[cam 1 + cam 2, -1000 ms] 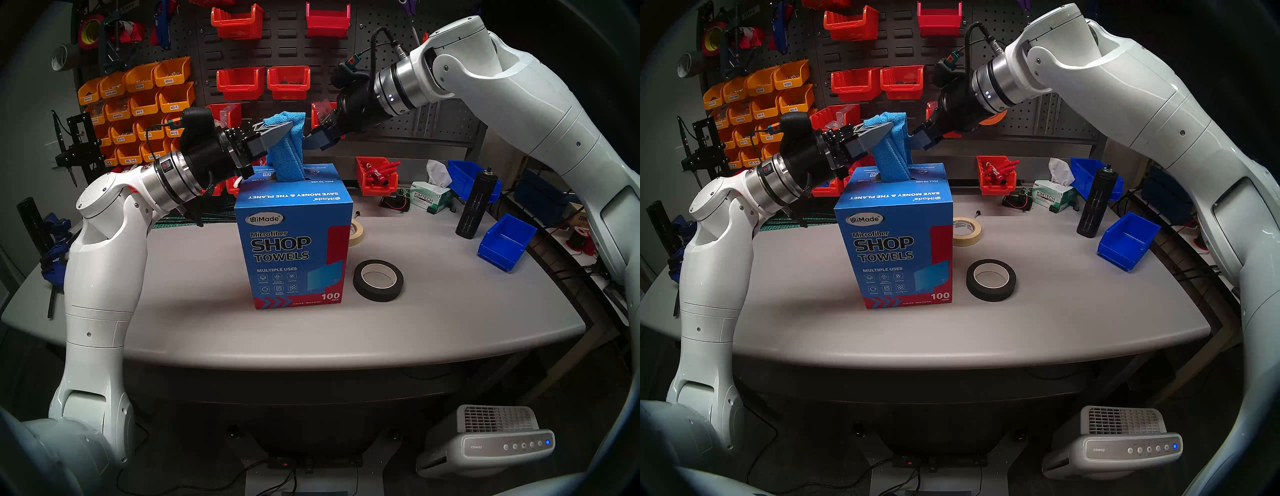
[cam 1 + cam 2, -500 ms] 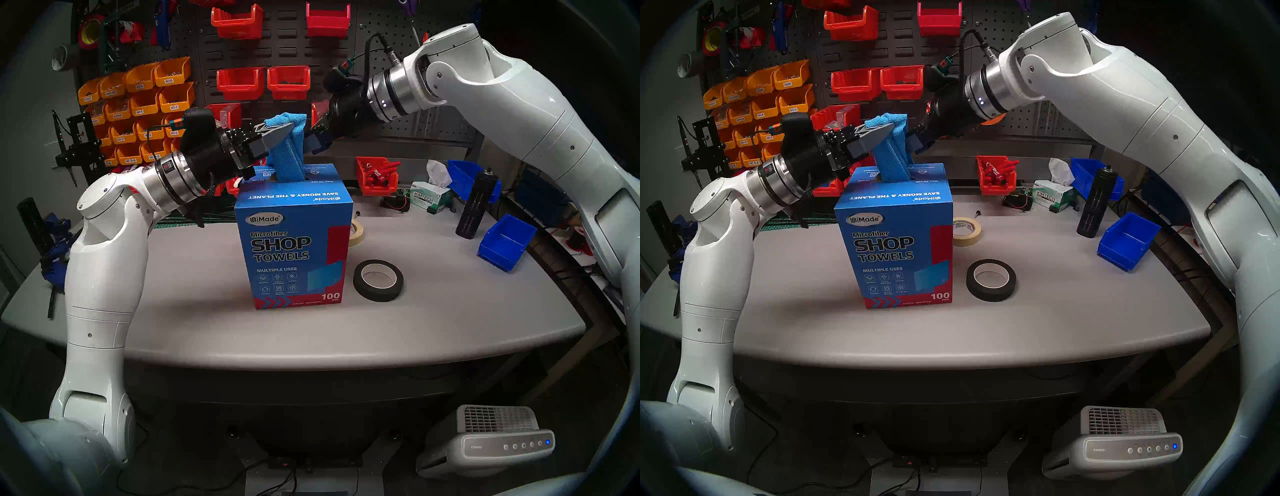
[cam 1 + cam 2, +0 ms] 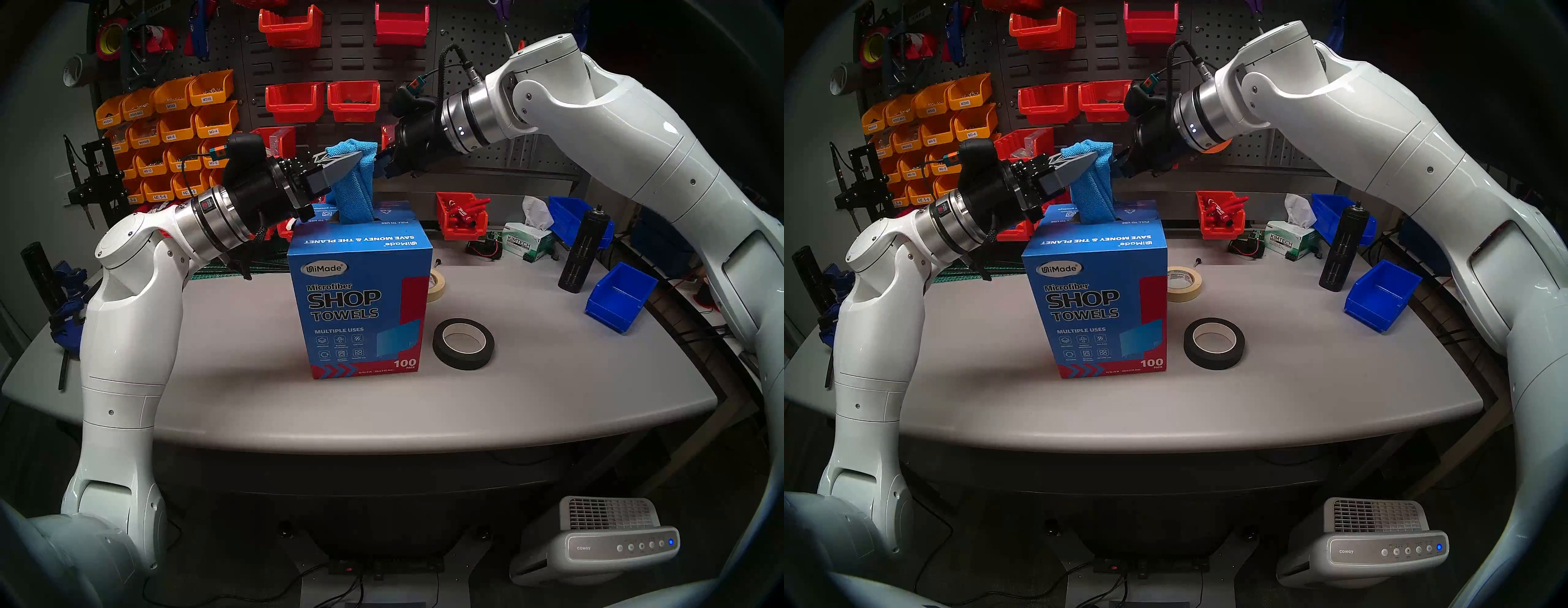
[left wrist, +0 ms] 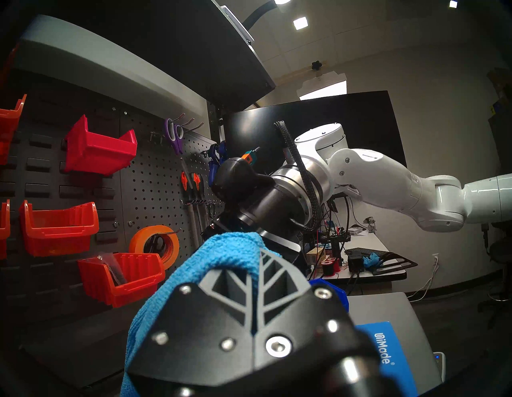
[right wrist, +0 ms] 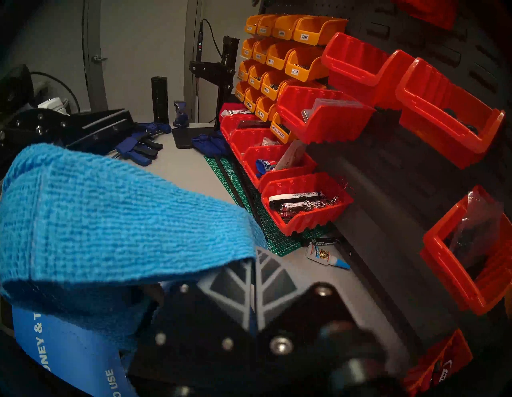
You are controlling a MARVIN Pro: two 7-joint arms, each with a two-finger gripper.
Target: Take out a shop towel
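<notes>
A bright blue shop towel (image 3: 354, 191) stands pulled up out of the top slot of the blue "SHOP TOWELS" carton (image 3: 360, 297), mid-table. My left gripper (image 3: 360, 156) reaches in from the left and is shut on the towel's upper end, which folds over its fingertips (image 4: 221, 252). From the right, my right gripper (image 3: 379, 163) comes in at the same height. Its fingers lie together in a wedge in the right wrist view (image 5: 253, 260). Their tips sit right at the towel's far side, partly under its fold (image 5: 110, 216). The towel's lower end stays inside the carton.
A black tape roll (image 3: 463, 344) lies right of the carton and a beige tape roll (image 3: 437, 286) behind it. Far right stand a blue bin (image 3: 619, 297), a black cylinder (image 3: 583, 250) and a tissue box (image 3: 528, 244). The pegboard behind holds red bins (image 3: 352, 99) and orange bins (image 3: 178, 127).
My right arm has swung left, bringing its gripper from a short gap up against the towel's right side. The left gripper and towel have hardly moved.
</notes>
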